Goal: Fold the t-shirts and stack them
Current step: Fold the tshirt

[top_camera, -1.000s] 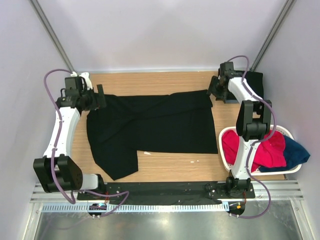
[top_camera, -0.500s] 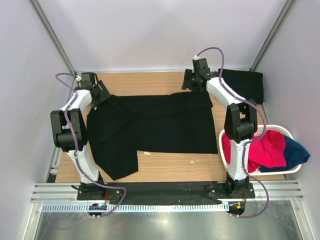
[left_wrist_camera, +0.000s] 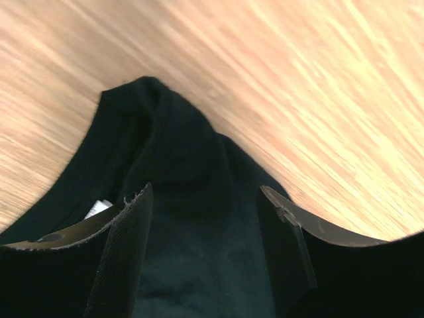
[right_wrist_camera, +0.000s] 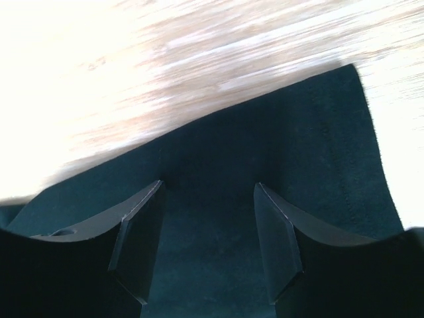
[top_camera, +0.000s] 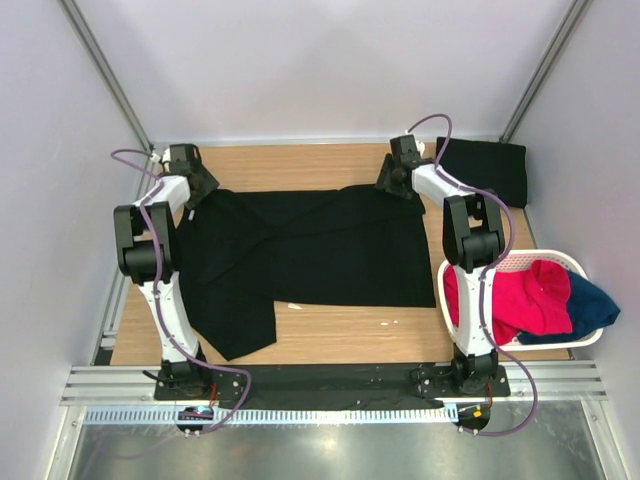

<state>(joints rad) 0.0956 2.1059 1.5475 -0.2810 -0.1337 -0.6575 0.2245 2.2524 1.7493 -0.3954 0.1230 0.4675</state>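
Pale walls enclose a wooden table (top_camera: 330,335) in the overhead view. A black t-shirt (top_camera: 310,250) is spread flat at its centre, one sleeve trailing toward the near edge. A second, folded black t-shirt (top_camera: 485,170) is laid in the far right corner. A white basket (top_camera: 572,260) holding a red garment (top_camera: 530,300) and a blue garment (top_camera: 595,305) is set at the right edge. The left gripper (top_camera: 197,188) is placed at the spread shirt's far left corner, the right gripper (top_camera: 393,182) at its far right corner.

From the left wrist, blurred wood grain is seen beyond a rumpled edge of black cloth. The left fingers (left_wrist_camera: 126,252) are held well apart, astride the cloth, and nothing is pinched. A small white tag (left_wrist_camera: 99,208) is glimpsed, but no writing can be read on it.

From the right wrist, the right fingers (right_wrist_camera: 139,245) are likewise held apart over a flat edge of the cloth, with nothing gripped.

The step in hand is judged to be the grasp of the far edge for a first fold. Next, both pairs of fingers would need to be closed on the cloth, and the edge lifted and carried evenly toward the near side. No brand is legible anywhere.
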